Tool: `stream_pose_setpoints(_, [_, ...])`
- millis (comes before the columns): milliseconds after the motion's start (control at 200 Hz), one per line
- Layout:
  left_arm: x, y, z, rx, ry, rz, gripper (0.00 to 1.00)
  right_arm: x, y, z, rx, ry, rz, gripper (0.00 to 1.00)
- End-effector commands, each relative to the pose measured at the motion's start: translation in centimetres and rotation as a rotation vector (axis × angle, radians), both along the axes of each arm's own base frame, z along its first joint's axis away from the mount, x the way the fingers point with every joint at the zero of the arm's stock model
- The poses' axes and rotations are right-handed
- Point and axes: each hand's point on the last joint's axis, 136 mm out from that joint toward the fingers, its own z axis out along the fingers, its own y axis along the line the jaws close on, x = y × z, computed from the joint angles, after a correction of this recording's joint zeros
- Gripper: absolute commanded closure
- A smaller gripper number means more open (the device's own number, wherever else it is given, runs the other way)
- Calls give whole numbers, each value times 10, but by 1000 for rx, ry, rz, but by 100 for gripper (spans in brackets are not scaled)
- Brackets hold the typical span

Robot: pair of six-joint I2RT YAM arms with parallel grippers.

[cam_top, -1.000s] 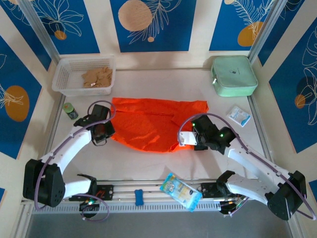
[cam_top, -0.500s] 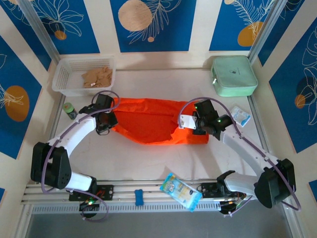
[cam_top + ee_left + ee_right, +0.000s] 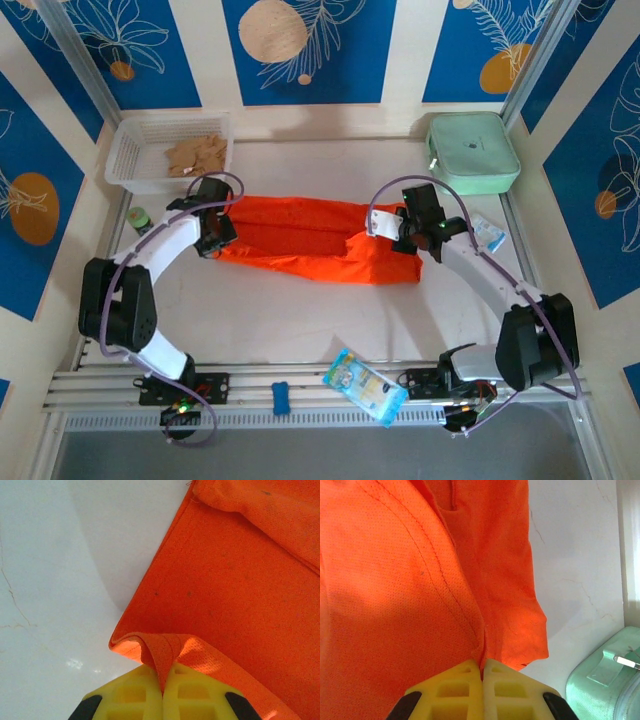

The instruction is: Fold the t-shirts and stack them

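Clenching the left gripper on a pinched fold of the t-shirt at its 9 o'clock end; clamping the right gripper on the 3 o'clock hem. Stretching as a band across the middle of the bench. Likely handling light, limp, sag-prone: gripping hems and corners, moving both ends together.

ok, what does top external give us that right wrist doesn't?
Top external: the t-shirt end to end as a long band, left gripper at its left end, plus white basket and snack packet. Right wrist: close-up of right gripper shut on the cloth, and a stitched seam. Shared: t-shirt, mint-green case, table.
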Motion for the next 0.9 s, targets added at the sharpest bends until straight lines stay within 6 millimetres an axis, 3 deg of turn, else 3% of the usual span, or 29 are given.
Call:
stream_pose_setpoints(0, [7,10,0,39,20,15,100,17,6,9,46,-35,6,100])
stream_pose_setpoints(395, [18,12,-11,54,49,44,100,48,2,-9,56,-32,-36,100])
stream_pose_setpoints(896, [25,15,-20,57,65,83,87,75,-5,-36,62,-4,-68,100])
